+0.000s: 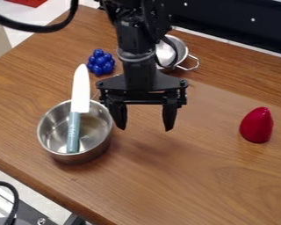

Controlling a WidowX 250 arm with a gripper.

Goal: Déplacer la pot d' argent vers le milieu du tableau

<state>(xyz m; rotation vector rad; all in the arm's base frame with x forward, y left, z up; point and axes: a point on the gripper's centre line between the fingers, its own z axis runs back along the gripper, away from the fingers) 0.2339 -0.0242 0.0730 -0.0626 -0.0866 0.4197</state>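
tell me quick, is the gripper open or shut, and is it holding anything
Gripper: open, jaws spread apart, nothing held between them.

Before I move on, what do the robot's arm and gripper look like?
The arm is black, with blocky joints and a greyish ring around a lower section. A thick black cable curves at the upper left. The gripper is black too: a wide crossbar with round fasteners near its ends and two tapering, pointed fingers.
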